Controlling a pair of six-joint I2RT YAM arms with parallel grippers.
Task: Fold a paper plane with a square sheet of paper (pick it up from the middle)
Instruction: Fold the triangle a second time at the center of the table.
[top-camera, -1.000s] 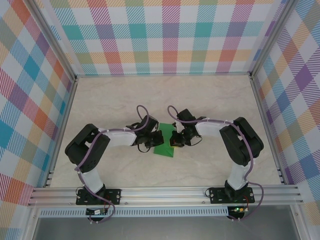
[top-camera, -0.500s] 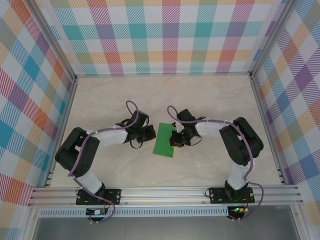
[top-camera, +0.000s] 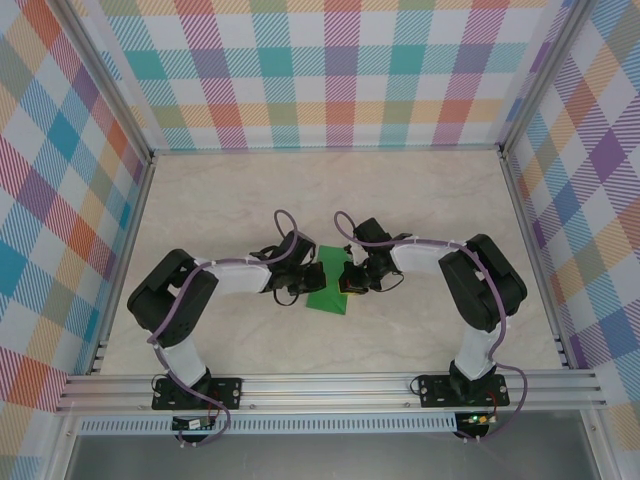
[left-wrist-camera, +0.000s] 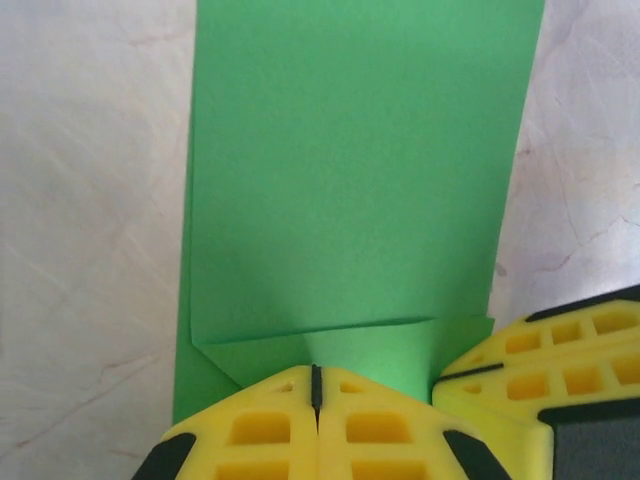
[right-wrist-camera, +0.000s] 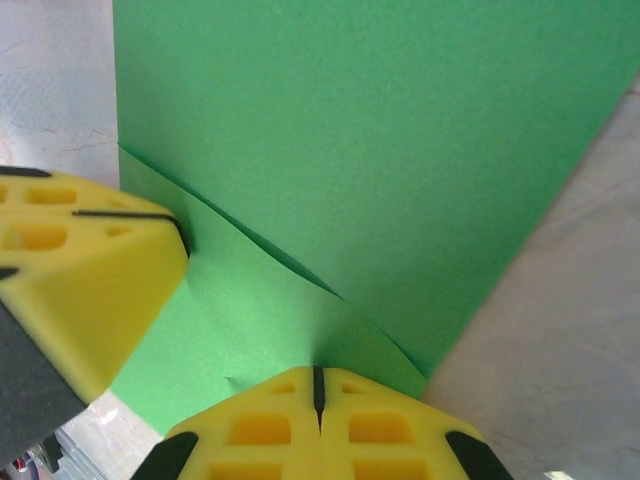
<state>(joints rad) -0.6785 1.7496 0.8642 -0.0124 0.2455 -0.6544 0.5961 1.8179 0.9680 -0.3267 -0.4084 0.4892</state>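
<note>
The square sheet of paper (top-camera: 327, 299) is bright green and lies flat on the table between my two grippers. It is folded into a narrower strip (left-wrist-camera: 360, 170) with a creased flap at its near end, and it has no paper plane shape. My left gripper (top-camera: 310, 283) is shut, with its yellow fingertips (left-wrist-camera: 315, 385) resting on the flap's edge. My right gripper (top-camera: 348, 281) is also shut, its tips (right-wrist-camera: 318, 385) down on the paper's other side (right-wrist-camera: 380, 130). No paper shows between either pair of jaws. Each wrist view catches the other gripper's yellow finger (left-wrist-camera: 560, 350) (right-wrist-camera: 80, 280).
The marble-patterned tabletop (top-camera: 330, 190) stretches behind the paper. Checkered walls (top-camera: 330, 70) close off the back and both sides. A metal rail (top-camera: 330, 385) with the arm bases runs along the near edge.
Half a second ago my left gripper had swung off to the left, baring the sheet's left part. It is now back on the paper's left part. The right gripper has stayed put.
</note>
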